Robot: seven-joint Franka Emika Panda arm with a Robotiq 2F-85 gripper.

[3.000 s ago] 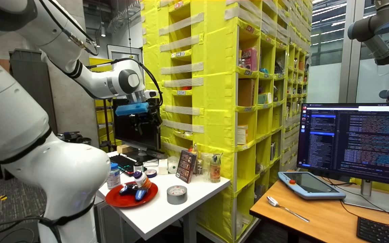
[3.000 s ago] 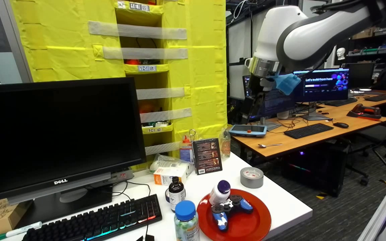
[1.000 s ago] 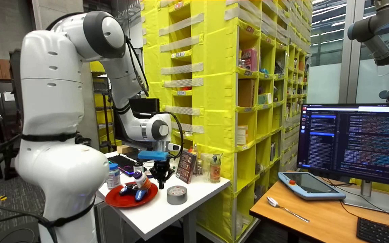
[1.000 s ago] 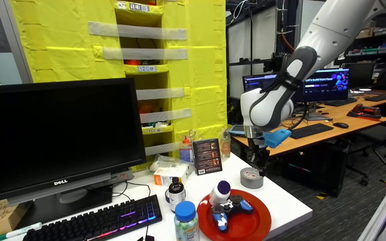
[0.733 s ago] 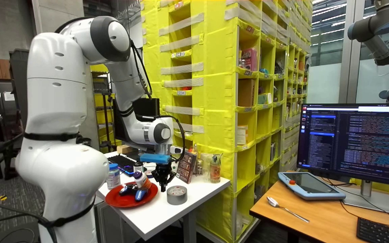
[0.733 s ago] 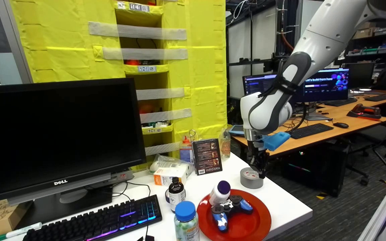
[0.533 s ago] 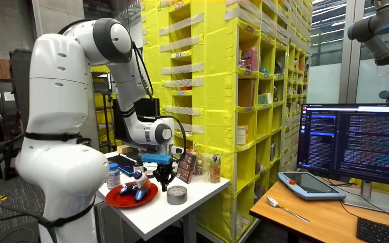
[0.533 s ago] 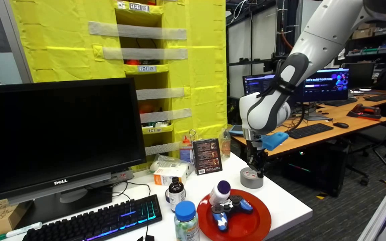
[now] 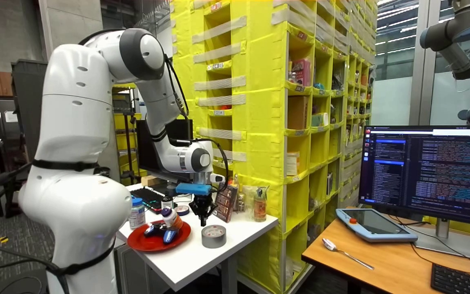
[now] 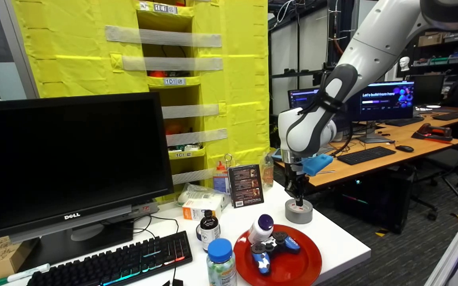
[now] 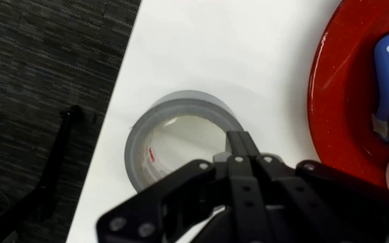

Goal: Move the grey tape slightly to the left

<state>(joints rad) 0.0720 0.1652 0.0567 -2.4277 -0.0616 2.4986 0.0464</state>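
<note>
Awaiting, seemingly, its leftward shift: tape (image 9: 213,241), flat on worktop (image 9: 188,261); claw (image 11: 240,135) close by, clenched on nothing, approach likely still under way.

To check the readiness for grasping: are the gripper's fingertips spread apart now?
No, in the wrist view the gripper is shut, its fingertips lying side by side with no visible gap.

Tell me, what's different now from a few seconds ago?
The arm has come down from higher up, bringing its gripper close to the grey tape. The gripper is shut with nothing in it; nothing has visibly been picked up or let go. The tape, the red plate, and the game controller and white bottle on it look unmoved.
</note>
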